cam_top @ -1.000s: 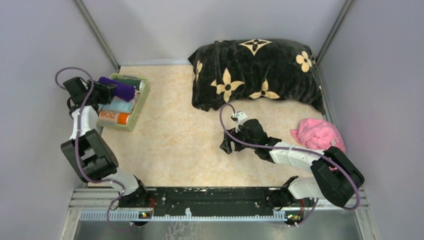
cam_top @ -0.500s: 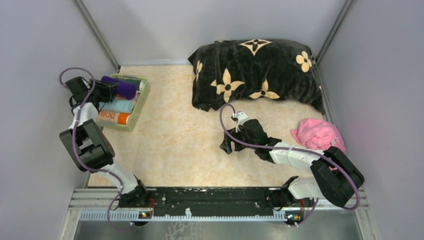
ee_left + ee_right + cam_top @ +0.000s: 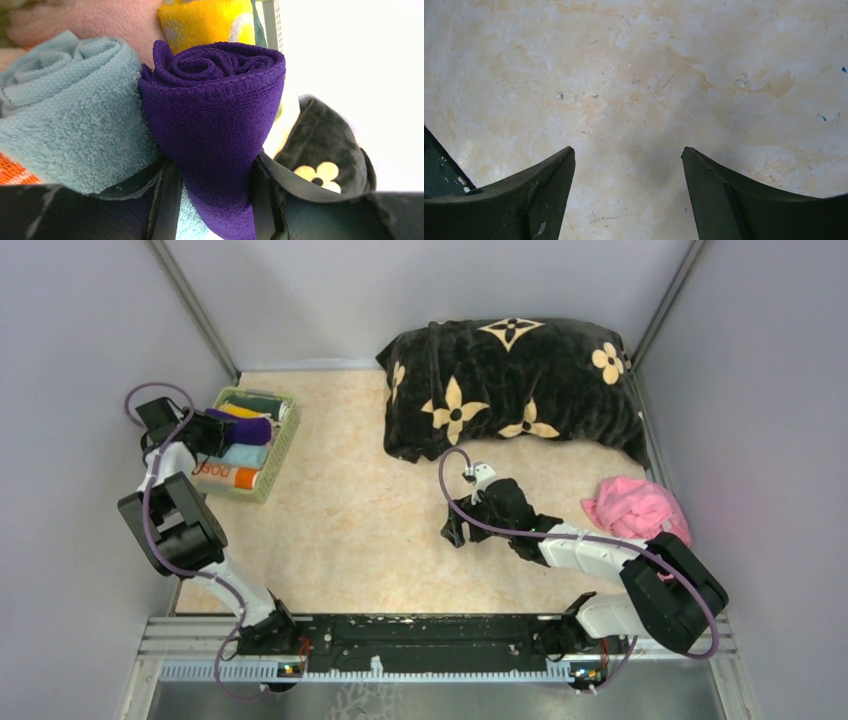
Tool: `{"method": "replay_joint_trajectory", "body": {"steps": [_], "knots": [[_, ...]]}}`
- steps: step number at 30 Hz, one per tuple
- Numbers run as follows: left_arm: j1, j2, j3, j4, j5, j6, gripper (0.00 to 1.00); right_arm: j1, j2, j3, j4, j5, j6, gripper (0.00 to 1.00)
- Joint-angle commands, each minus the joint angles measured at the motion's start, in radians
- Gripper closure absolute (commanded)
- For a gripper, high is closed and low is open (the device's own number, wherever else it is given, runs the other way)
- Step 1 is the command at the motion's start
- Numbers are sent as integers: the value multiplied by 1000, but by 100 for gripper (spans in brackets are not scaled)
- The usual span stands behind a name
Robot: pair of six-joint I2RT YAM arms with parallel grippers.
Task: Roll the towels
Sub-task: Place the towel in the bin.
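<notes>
A rolled dark purple towel (image 3: 240,427) (image 3: 215,125) lies across the green basket (image 3: 283,445) at the table's left edge, its near end between the fingers of my left gripper (image 3: 212,430) (image 3: 212,165), which is opening. Beside it in the basket lie a rolled light blue towel (image 3: 243,453) (image 3: 70,115), an orange towel (image 3: 228,476), a yellow one (image 3: 205,22) and a peach one (image 3: 90,20). A crumpled pink towel (image 3: 635,508) lies unrolled at the right. My right gripper (image 3: 455,532) (image 3: 628,155) hovers open over bare table, holding nothing.
A big black plush cushion (image 3: 515,385) with beige flowers fills the back right of the table. Grey walls close in both sides, the left one right behind my left arm. The marbled tabletop (image 3: 340,510) spreads between basket and right gripper.
My left gripper has sunk, bringing the purple towel down into the basket among the others. The right arm has stayed still.
</notes>
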Motion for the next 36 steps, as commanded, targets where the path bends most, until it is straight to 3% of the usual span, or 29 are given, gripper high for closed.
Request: {"method": "replay_joint_trajectory", "body": {"steps": [1, 12, 31, 36], "knots": [[16, 47, 77, -144, -159, 100, 46, 3, -5, 5, 53, 19, -15, 22], [15, 131, 151, -222, -166, 176, 37, 4, 43, 36, 23, 6, -13, 22], [16, -23, 230, -287, -208, 146, 16, 3, 32, 33, 28, -6, -13, 22], [16, -39, 228, -292, -207, 145, 14, 4, 38, 34, 27, -9, -14, 22]]}}
